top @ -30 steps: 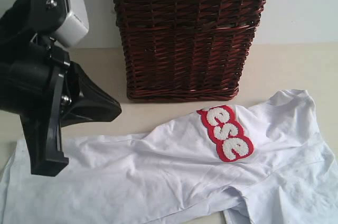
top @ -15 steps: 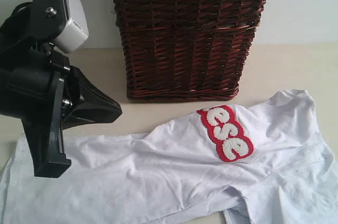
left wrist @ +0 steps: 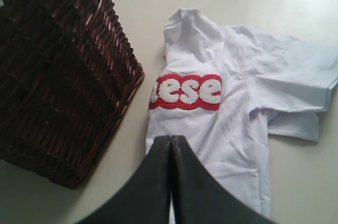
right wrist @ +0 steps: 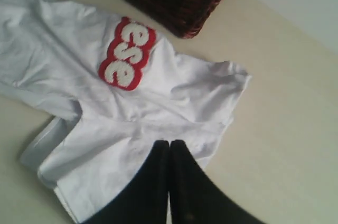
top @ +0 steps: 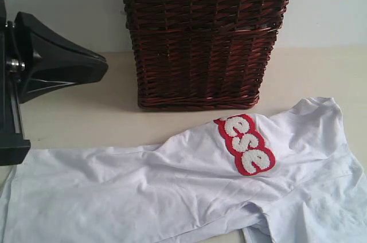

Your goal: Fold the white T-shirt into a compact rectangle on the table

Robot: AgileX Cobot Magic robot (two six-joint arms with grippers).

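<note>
Left gripper (left wrist: 170, 138), right gripper (right wrist: 169, 142) pressed together over white T-shirt (left wrist: 232, 113); right only in wrist view.

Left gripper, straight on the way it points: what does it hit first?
Probably the shirt: the left gripper, jaws shut, aims at cloth just short of the red lettering. The basket lies off that line. Depth unclear.

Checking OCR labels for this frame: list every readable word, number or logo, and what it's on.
"ese": fuzzy white letters outlined in red, on the white T-shirt; a fold hides the rest of the word.
Unreadable: in the left wrist view a cut-off letter shows before "ese" at the fold.
None: the wicker basket carries no visible text.
</note>
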